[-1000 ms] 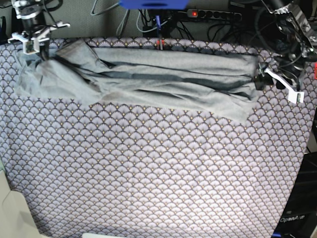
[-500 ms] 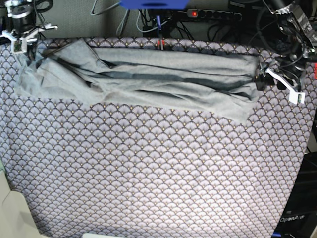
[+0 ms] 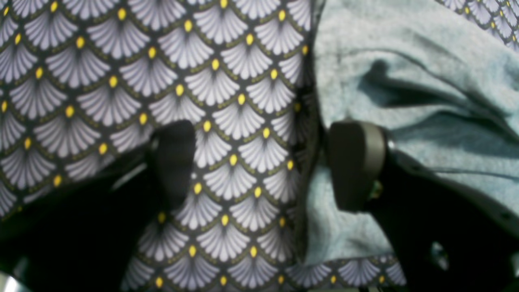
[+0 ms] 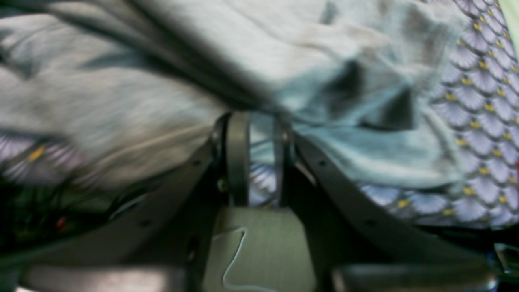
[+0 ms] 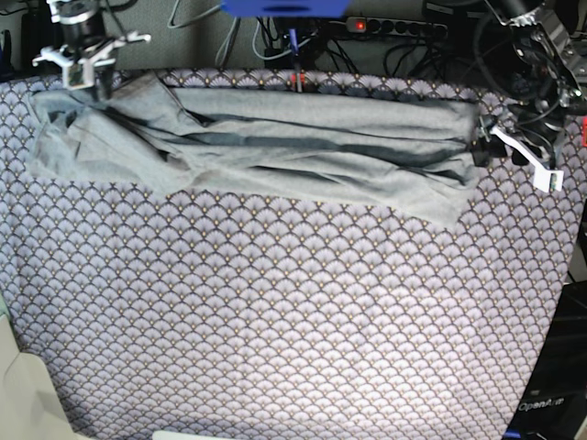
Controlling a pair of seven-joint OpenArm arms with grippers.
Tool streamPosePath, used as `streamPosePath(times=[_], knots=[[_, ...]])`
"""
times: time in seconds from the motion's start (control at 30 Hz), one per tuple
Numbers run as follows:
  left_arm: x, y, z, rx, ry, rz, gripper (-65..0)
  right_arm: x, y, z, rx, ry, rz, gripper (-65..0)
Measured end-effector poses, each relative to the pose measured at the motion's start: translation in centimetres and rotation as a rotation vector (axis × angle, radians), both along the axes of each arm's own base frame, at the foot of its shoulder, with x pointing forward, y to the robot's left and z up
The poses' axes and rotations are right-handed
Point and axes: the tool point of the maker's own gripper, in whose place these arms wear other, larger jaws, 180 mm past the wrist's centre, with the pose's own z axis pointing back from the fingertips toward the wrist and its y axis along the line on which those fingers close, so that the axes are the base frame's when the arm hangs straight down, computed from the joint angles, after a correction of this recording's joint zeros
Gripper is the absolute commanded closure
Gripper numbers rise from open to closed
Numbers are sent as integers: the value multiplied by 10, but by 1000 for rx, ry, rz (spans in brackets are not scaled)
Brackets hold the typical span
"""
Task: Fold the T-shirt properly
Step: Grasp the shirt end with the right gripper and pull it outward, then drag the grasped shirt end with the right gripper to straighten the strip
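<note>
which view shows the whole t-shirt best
The base view: the T-shirt lies there as one long bunched band across the far part of the patterned cloth, both ends visible. The left wrist view shows only an edge beside the open left gripper; the right wrist view is a blurred close-up of folds.

The light grey T-shirt (image 5: 275, 147) lies bunched lengthwise into a long, creased band across the far part of the table, its wider end rumpled.

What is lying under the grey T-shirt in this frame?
The T-shirt lies bunched along the far side of the scallop-patterned cloth, which shows on every side of it. Whatever is beneath the shirt's folds, or under the cloth itself, is covered and cannot be seen.
</note>
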Motion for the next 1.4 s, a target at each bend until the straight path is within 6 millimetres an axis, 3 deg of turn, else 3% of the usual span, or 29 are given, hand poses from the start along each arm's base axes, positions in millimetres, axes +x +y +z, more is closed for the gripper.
streamPosePath(times=[0.1,0.27,0.53,0.67,0.8,1.4], knots=[[0,1,0,2,0,0,-500,-13,26,-9,46,38,56,-126],[0,1,0,2,0,0,-500,-18,50,-1,103,-22,109,-128],[0,0,0,2,-1,-2,-500,-14,50,-9,116,-28,106,-129],[0,0,0,2,0,-2,-500,-18,52,-26,64,45,154,-129],[0,1,0,2,1,-1,-500,-6,53,-27,72,13,152,-129],[0,-1,0,-1,0,-1,-500,0,55,-31,99,-10,140,-128]])
